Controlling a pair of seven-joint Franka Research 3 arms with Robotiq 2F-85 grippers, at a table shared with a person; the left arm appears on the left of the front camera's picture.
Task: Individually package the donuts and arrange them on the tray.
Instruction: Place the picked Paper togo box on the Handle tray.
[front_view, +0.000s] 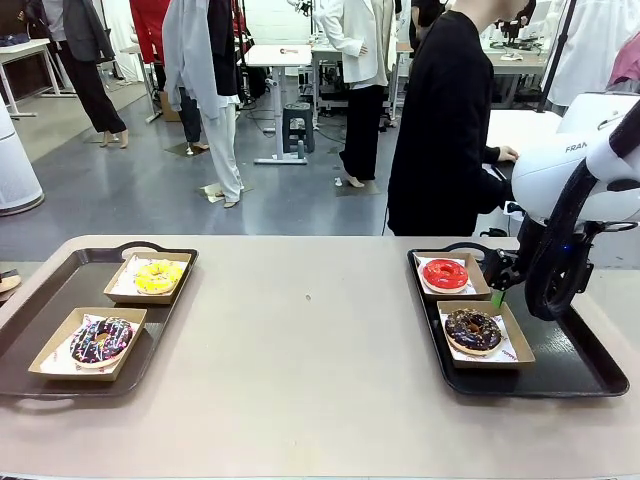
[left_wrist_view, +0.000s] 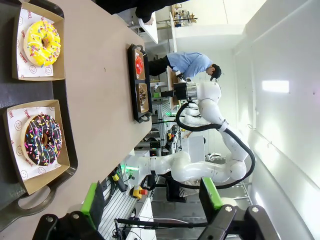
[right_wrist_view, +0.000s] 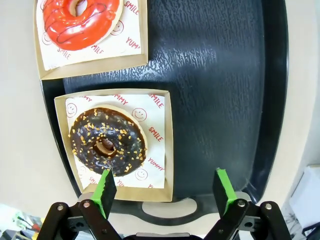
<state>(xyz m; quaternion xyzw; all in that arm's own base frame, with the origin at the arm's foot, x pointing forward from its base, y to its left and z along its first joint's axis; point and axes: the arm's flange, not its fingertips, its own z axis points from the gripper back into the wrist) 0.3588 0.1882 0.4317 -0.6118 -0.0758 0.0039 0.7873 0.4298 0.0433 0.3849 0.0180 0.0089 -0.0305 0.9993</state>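
Four ring donuts are seen, each on printed paper in its own shallow cardboard box. On the left tray (front_view: 30, 320) the yellow-iced donut (front_view: 159, 275) with coloured sprinkles lies in the far box, and the chocolate donut with pink-white sprinkles (front_view: 100, 340) in the near box. On the right tray (front_view: 575, 365) the glossy red-iced donut (front_view: 445, 274) sits in the far box (front_view: 451, 277), and the dark chocolate donut with speckles (front_view: 472, 330) in the near box (front_view: 487, 335). Both trays rest on the beige worktop (front_view: 300, 340).

The right gripper (right_wrist_view: 165, 191) is held above the right tray with its green-padded fingers (right_wrist_view: 105, 192) spread wide and nothing between them; one finger overlaps the near edge of the speckled donut's box, the other hangs over bare tray. The box is not touched. The left gripper (left_wrist_view: 150, 198) is likewise wide apart and empty, off the worktop's edge.

From the right wrist, light nut-like flecks on the dark icing and the words "SMILE" and "YUMMY" on the paper are made out. From the left wrist, both trays are taken in at once, with the right arm (left_wrist_view: 210, 100) at the far one. In the front view a person in black (front_view: 445, 120) is shown standing behind the worktop.
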